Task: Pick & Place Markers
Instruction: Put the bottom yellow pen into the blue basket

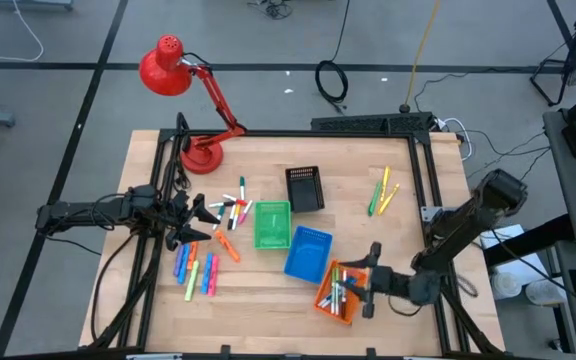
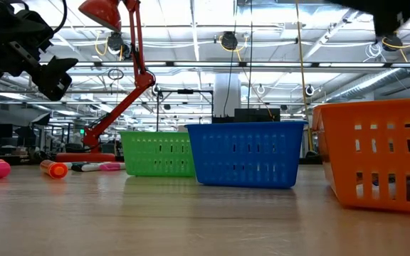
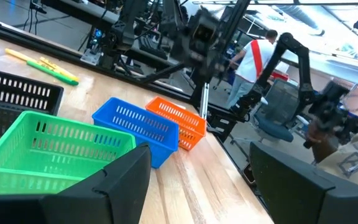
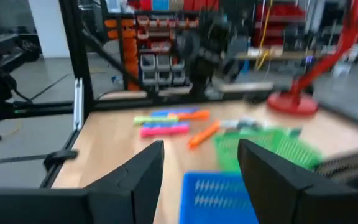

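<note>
Markers lie loose on the wooden table: one cluster [image 1: 230,212] by the green basket [image 1: 272,224], another [image 1: 196,270] nearer the front, an orange one [image 1: 228,247], and yellow and green ones [image 1: 383,192] at the far right. Several markers [image 1: 338,292] lie inside the orange basket [image 1: 330,300]. My right gripper [image 1: 368,280] hovers open over that basket, with nothing between its fingers [image 4: 201,149]. My left gripper [image 1: 203,212] stands open at the table's left, pointing level toward the baskets [image 3: 197,149], also with nothing in it.
A blue basket [image 1: 308,252] sits between the green and orange ones, and a black basket [image 1: 304,188] stands behind them. A red desk lamp [image 1: 183,75] stands on the far left corner. Bare wood lies along the front edge and between the baskets and the right-hand markers.
</note>
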`<act>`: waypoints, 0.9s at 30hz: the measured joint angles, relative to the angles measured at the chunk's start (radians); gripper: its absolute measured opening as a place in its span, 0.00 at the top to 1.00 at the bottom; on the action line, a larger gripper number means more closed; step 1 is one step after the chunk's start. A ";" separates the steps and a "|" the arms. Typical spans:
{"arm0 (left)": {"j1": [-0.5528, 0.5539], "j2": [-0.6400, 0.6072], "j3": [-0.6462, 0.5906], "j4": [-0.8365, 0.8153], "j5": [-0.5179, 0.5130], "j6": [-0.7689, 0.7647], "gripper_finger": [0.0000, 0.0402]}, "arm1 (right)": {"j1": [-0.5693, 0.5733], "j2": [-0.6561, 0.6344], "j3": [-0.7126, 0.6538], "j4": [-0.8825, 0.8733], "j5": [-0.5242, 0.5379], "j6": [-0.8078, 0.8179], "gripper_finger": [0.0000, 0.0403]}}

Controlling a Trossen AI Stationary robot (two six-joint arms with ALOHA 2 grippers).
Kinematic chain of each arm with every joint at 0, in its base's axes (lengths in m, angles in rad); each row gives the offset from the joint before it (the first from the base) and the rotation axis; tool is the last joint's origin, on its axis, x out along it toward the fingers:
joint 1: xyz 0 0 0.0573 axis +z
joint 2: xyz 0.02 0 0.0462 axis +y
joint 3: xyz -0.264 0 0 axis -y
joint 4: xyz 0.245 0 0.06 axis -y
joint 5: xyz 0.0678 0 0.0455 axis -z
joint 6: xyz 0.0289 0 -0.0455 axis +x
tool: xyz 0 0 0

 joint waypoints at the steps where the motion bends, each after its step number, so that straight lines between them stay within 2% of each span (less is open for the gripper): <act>1: 0.000 0.000 0.000 0.000 0.000 0.000 0.32 | 0.000 -0.034 0.000 0.000 0.007 -0.045 0.53; 7: 0.000 0.000 0.000 0.000 0.000 0.000 0.32 | 0.000 -0.206 -0.010 -0.007 0.085 -0.220 0.55; 9: 0.000 0.000 0.000 0.000 0.000 0.000 0.32 | 0.000 -0.246 -0.036 -0.009 0.144 -0.261 0.56; 11: 0.000 0.000 0.000 0.000 0.000 -0.001 0.32 | -0.012 -0.278 -0.067 -0.007 0.257 -0.274 0.56; 14: 0.000 0.000 0.000 0.000 0.000 -0.001 0.32 | -0.057 -0.323 -0.105 -0.003 0.498 -0.264 0.57; 15: 0.000 0.000 0.000 0.000 0.000 -0.001 0.32 | -0.078 -0.338 -0.107 -0.001 0.519 -0.270 0.57; 19: 0.000 0.000 0.000 0.000 0.000 -0.001 0.32 | -0.148 -0.381 -0.081 0.025 0.517 -0.384 0.56; 25: 0.000 0.000 0.000 0.001 0.000 -0.001 0.32 | -0.257 -0.417 -0.041 0.216 0.519 -0.746 0.55; 27: 0.000 0.000 0.000 0.001 0.000 -0.001 0.32 | -0.287 -0.417 -0.039 0.255 0.519 -0.802 0.55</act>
